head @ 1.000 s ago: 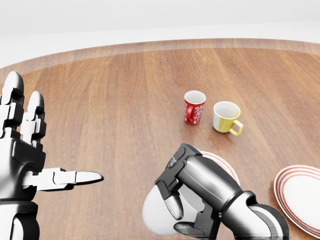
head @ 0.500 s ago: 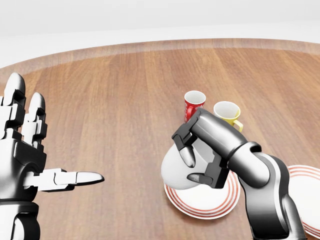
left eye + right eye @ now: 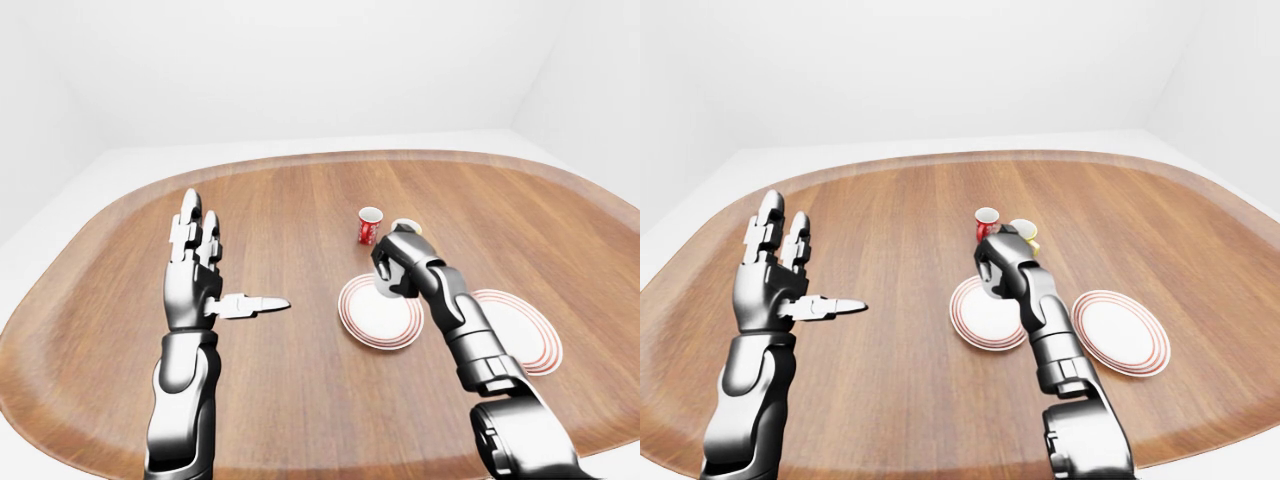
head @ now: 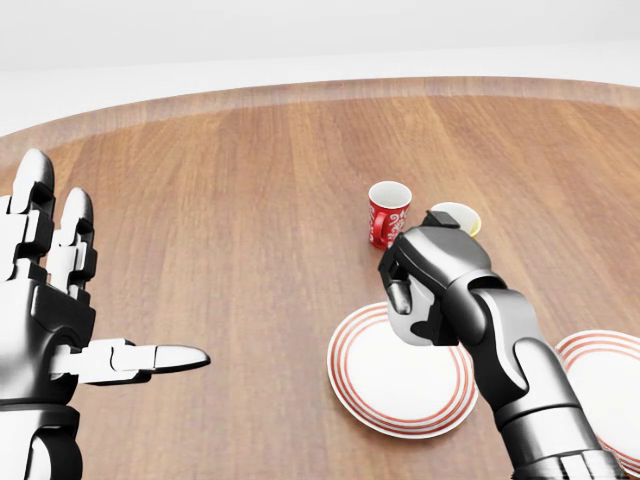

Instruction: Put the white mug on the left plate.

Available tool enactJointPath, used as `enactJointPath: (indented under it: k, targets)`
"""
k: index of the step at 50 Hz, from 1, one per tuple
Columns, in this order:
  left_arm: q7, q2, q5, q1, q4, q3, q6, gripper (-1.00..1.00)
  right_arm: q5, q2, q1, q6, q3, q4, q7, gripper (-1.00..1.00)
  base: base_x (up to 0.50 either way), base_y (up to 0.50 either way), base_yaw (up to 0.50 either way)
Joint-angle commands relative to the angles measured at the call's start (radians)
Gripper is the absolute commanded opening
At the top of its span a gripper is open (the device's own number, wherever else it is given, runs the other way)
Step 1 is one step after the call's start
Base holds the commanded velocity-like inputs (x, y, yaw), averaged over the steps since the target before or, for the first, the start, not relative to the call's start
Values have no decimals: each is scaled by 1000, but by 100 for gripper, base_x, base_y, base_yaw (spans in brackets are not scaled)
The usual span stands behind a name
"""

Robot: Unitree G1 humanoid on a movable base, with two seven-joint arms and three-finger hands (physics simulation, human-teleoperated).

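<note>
- Three mugs are showing: the white mug [image 4: 408, 322], a red patterned mug [image 4: 388, 214] and a yellow mug [image 4: 457, 218].
- The right hand [image 4: 425, 285] is gripping the white mug with its fingers curled round it, holding it above the top edge of the left plate [image 4: 400, 385].
- Two red-ringed plates are lying on the wooden table [image 4: 240, 200]; the right plate [image 3: 515, 328] is sitting apart.
- The left hand [image 4: 60, 320] is hovering with fingers spread, holding nothing.

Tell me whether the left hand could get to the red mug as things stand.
Probably yes. The left hand is open and holds nothing, and only bare table lies between it and the red mug. The right hand stands beside the mug, not across that path.
</note>
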Motion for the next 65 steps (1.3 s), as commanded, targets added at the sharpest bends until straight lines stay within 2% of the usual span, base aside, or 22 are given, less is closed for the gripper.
enactJointPath:
  k: [1, 8, 10, 19, 24, 36, 59, 65]
  targets:
    - [0, 0, -1, 1, -1, 0, 0, 100, -129, 8, -123, 0, 43, 296, -177, -100, 0, 0, 0]
    - [-1, 1, -2, 0, 3, 2, 0, 100, -170, 35, -207, 0, 75, 479, -222, -100, 0, 0, 0]
    - [-1, 1, -2, -1, 3, 3, 0, 100, -106, 52, -211, 0, 45, 498, -162, -100, 0, 0, 0]
    - [-2, 0, -1, 0, 6, 0, 0, 100, -15, 44, -229, 0, 49, 553, -85, -100, 0, 0, 0]
    - [-2, 0, -1, 1, 6, 0, 0, 100, 5, 37, -253, 0, 51, 598, -75, -100, 0, 0, 0]
    - [-1, -1, 0, 2, 8, -2, 0, 100, -10, 18, -271, 0, 59, 654, -118, -100, 0, 0, 0]
    - [-1, -2, 0, 2, 7, -2, 0, 100, -45, 34, -254, 0, 71, 676, -177, -100, 0, 0, 0]
    - [0, 0, -3, -1, 9, 1, 0, 100, -50, 43, -258, 0, 70, 663, -224, -100, 0, 0, 0]
